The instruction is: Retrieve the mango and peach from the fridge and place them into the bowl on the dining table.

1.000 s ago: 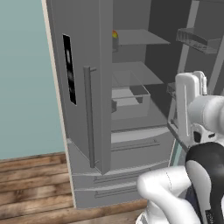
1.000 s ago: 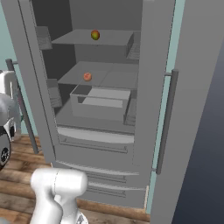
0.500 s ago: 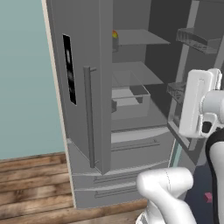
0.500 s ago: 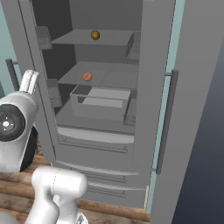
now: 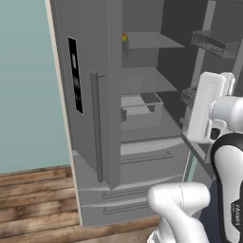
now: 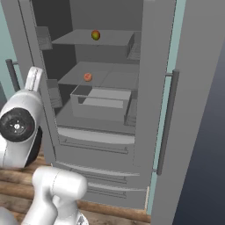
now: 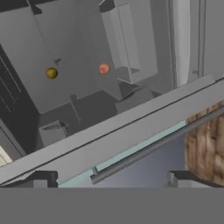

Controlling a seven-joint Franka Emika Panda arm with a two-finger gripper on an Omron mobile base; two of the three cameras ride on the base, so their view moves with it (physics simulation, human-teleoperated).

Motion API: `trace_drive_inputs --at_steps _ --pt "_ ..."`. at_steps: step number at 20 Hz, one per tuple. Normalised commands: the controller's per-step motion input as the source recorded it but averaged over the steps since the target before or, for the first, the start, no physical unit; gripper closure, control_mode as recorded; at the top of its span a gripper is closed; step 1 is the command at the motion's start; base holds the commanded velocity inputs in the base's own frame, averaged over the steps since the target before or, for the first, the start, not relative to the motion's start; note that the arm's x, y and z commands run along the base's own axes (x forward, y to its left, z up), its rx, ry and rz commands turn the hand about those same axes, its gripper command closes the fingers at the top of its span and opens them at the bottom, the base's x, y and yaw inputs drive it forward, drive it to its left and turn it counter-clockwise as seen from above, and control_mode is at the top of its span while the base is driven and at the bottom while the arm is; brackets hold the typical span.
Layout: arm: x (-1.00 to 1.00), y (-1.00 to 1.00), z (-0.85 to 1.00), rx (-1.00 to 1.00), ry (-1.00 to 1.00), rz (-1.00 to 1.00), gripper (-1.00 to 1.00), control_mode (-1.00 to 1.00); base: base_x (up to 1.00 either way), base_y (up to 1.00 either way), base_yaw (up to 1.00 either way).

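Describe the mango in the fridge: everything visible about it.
The mango is a small roundish fruit, yellow-green with an orange-red blush, sitting alone on the fridge's upper grey shelf toward its middle. The doors stand open. It rests on the shelf, touching nothing else; the peach lies on the shelf below.

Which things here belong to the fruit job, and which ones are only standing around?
For the job: mango on the upper shelf; peach on the shelf below; fridge, doors open.
Just there: clear bin; door racks; wood floor.
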Motion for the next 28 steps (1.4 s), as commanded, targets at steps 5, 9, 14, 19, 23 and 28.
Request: trace_drive_inputs --at_steps 5,9,14,19,23,28 --pt "0.23 0.02 0.17 0.0 -0.03 0.05 -1.0 -1.0 0.0 0.0 0.0" --pt "0.46 0.06 0.02 0.0 0.08 0.06 -1.0 -1.0 0.0 0.0 0.0" --pt "0.65 0.09 0.0 0.0 0.14 0.06 -1.0 -1.0 0.0 0.0 0.0" --pt "0.39 0.23 -0.17 0.0 0.02 0.09 -1.0 -1.0 0.0 0.0 0.0" --pt "0.3 0.32 -0.29 0.0 -0.02 0.1 -1.0 -1.0 0.0 0.0 0.0" --pt "0.26 0.33 -0.23 0.0 -0.03 0.12 -1.0 -1.0 0.0 0.0 0.0"
